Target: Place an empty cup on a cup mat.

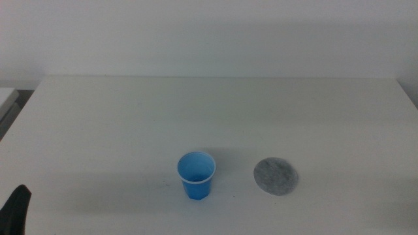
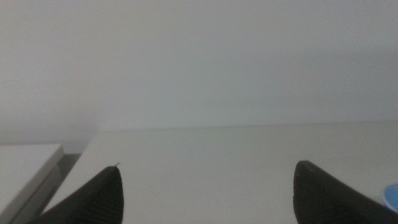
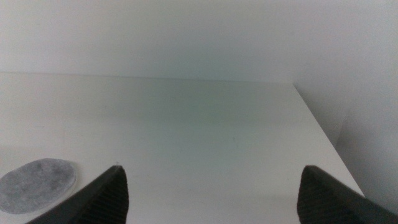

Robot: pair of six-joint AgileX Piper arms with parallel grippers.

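The blue cup (image 1: 196, 175) stands upright and empty on the white table (image 1: 215, 111), near the front middle. The grey speckled cup mat (image 1: 275, 177) lies flat to the cup's right, a small gap between them. My left gripper (image 2: 208, 190) is open and empty; one jaw tip shows at the bottom left corner of the middle view (image 1: 16, 207), well left of the cup. A sliver of the cup's rim (image 2: 392, 196) shows in the left wrist view. My right gripper (image 3: 214, 193) is open and empty, out of the middle view; the mat (image 3: 37, 185) shows beside one jaw in the right wrist view.
A pale wall (image 1: 209, 32) rises behind the table's far edge. A lower white surface (image 1: 6, 98) sits beyond the table's left edge. The table's right edge (image 3: 323, 134) shows in the right wrist view.
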